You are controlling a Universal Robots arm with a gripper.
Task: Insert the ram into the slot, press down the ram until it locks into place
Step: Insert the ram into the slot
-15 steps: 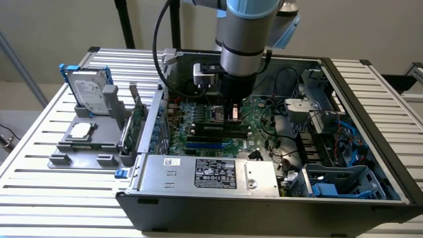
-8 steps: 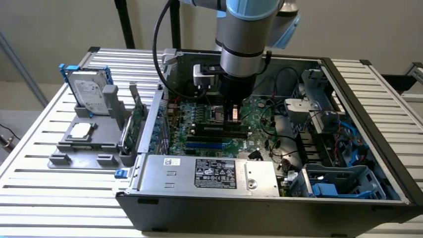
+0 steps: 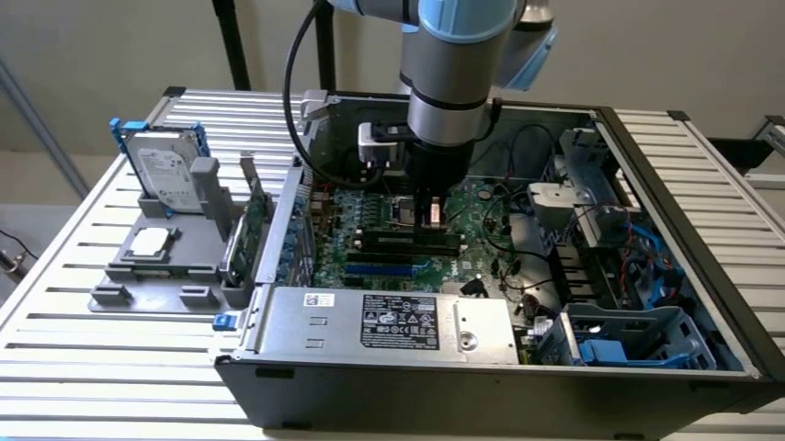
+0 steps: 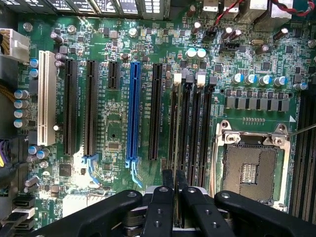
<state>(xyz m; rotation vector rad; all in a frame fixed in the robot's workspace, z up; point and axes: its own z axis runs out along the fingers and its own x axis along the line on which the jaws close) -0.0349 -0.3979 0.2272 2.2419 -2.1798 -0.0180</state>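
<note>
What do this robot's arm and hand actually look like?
The arm is a thick silver-grey cylinder with light blue joint caps and a black ring around it. A black cable loops down beside it, and a small white box sits at the wrist. The hand is matte black, built of chunky rounded links dotted with small round bolt holes.

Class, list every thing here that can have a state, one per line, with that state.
Pincer: shut on ram.
Ram: held over slots, not seated.
Slots: empty.
Blue slot: empty.
CPU socket: bare.
Case: open.
</note>
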